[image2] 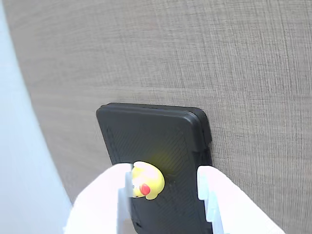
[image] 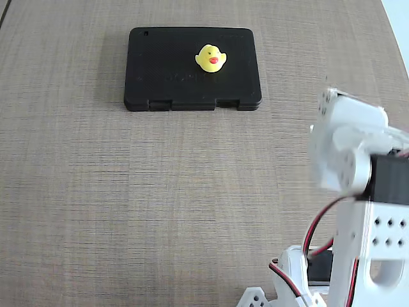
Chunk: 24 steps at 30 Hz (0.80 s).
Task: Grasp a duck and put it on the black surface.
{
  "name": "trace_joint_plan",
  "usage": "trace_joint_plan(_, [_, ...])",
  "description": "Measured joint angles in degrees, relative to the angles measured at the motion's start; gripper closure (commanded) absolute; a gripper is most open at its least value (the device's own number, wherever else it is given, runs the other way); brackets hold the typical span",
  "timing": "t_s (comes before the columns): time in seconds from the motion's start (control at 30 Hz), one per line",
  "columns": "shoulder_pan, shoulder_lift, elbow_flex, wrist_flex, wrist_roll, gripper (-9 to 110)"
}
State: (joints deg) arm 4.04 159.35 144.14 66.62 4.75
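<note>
The small yellow duck (image: 211, 59) with an orange-red beak sits upright on the black surface (image: 166, 77), in its right half near the far edge. In the wrist view the duck (image2: 146, 180) shows on the black surface (image2: 156, 136) between my two white fingers. My gripper (image2: 163, 169) is open and empty, and nothing is between its pads. The fixed view shows my arm (image: 348, 150) pulled back at the right, well clear of the slab. The gripper's fingers cannot be made out in that view.
The slab lies on a wood-grain table (image: 96, 192). My arm's white base and its red and black wires (image: 307, 256) are at the bottom right. A pale strip (image2: 19, 170) runs along the left of the wrist view.
</note>
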Motion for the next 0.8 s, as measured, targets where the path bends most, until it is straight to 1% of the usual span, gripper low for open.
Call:
trace_joint_plan(0.17, [0.00,13.10,14.41,-4.22,-4.04,99])
trace_joint_plan(0.27, [0.00,19.51,19.86,-4.66,-3.87,101])
trace_joint_plan(0.43, [0.00,28.30,25.93,-4.66,-0.70,102])
trace_joint_plan(0.6, [0.09,29.53,30.41,-4.66,0.35,102])
trace_joint_plan(0.8, [0.09,29.53,31.55,-4.66,0.35,102])
